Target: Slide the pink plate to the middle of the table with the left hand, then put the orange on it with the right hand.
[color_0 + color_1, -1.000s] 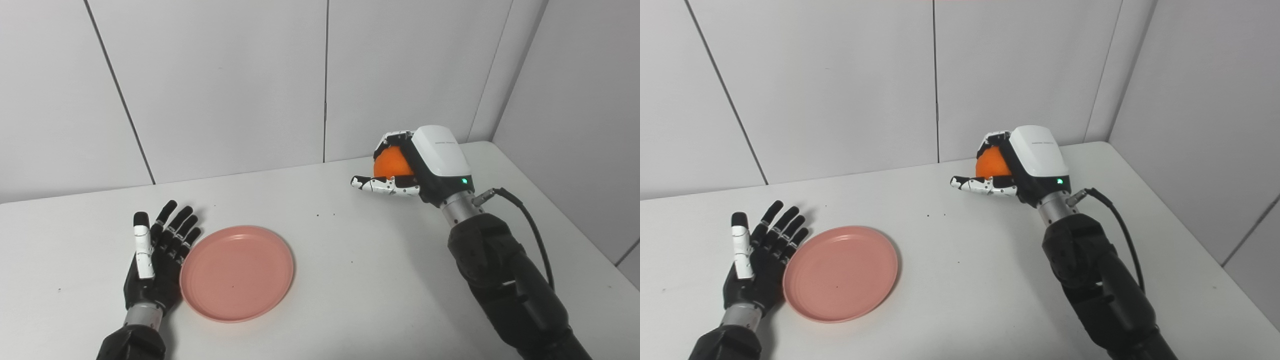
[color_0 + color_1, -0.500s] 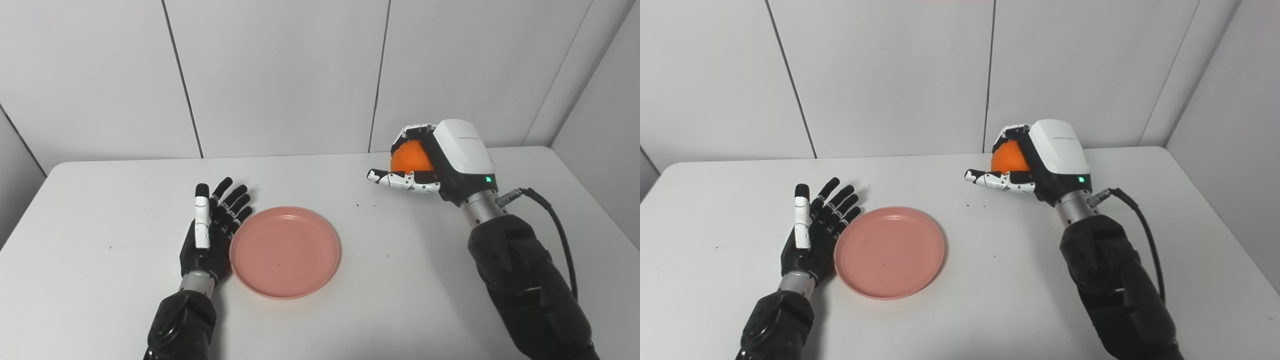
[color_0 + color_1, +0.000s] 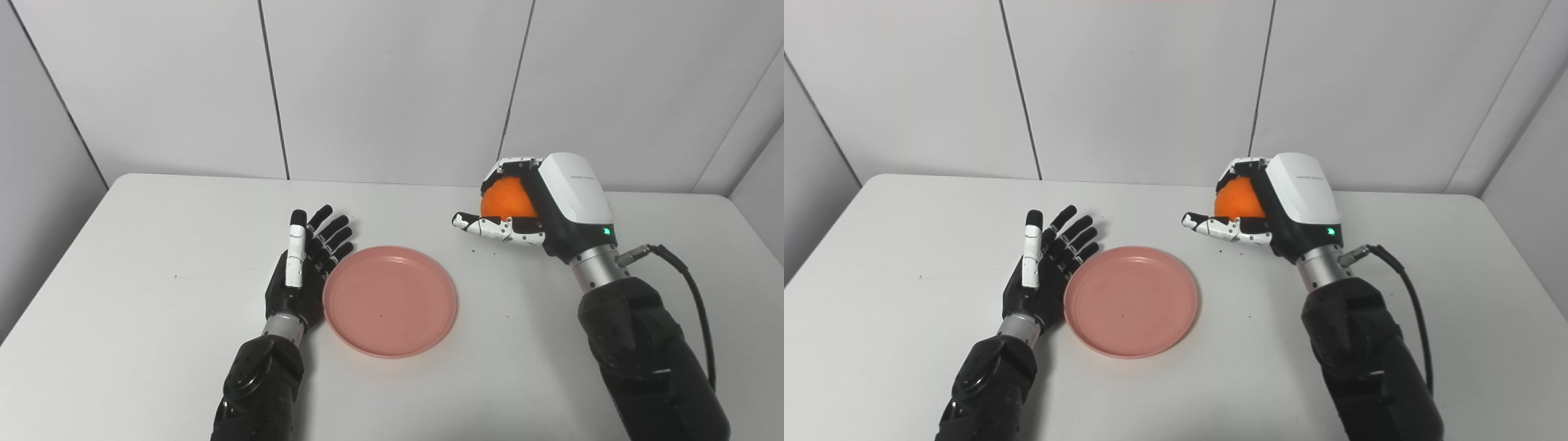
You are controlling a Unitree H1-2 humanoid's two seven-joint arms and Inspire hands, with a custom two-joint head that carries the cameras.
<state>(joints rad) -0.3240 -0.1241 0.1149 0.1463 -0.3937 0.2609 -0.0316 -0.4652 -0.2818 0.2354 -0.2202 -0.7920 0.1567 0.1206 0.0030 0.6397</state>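
Observation:
The pink plate (image 3: 392, 300) lies flat near the middle of the white table (image 3: 153, 269), empty. My left hand (image 3: 303, 269) is open, fingers spread, edge-on against the plate's left rim. My right hand (image 3: 539, 202) is shut on the orange (image 3: 503, 199) and holds it above the table, to the right of and behind the plate. Its thumb sticks out to the left under the orange. Both show in the right eye view too: the plate (image 3: 1130, 300) and the orange (image 3: 1237, 199).
Grey wall panels close the table at the back and at both sides. A black cable (image 3: 689, 288) runs from my right wrist. A few small dark specks lie on the table near the plate.
The camera has swung left, so the whole scene has shifted right in the picture. The left hand stays against the plate's rim; the right hand still holds the orange at about the same place.

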